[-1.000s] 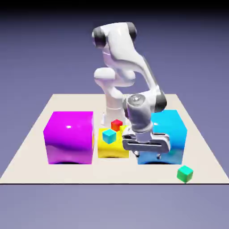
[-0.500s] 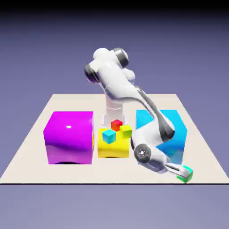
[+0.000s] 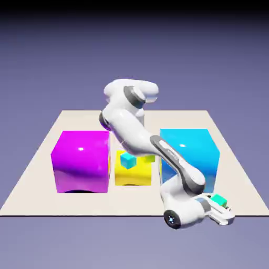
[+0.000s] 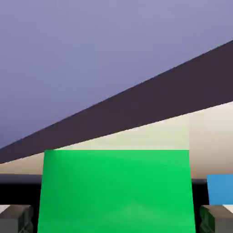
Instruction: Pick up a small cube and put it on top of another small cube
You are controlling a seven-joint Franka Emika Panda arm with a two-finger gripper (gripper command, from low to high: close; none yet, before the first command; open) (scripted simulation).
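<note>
The white two-finger claw lies low at the near edge of the pale beige table, stretched out almost level toward the exterior view's right, and its fingers are clamped on the tiny emerald-green cube with a teal top face. In the exterior view only the cube's teal top and a sliver of green side show above the white fingers, just over the table's near-right corner area. In the hand view the same cube fills the lower middle as a flat, bright green square face with crisp straight edges, plain and unmarked, slightly lighter toward its bottom. 1 grey fingertip sits tight against its left side and another against its right, so the 2 pads press on opposite faces.

Behind the claw, just beside the bent white arm, stands a large glossy cyan block; a strip of the same blue shows at the hand view's right edge. Further from the claw toward the exterior view's left sits a medium yellow block with a small cyan cube on top, partly screened by the arm. Farthest from the claw, on that same side, stands a large glossy magenta block. Whether the green cube touches the table cannot be told.
</note>
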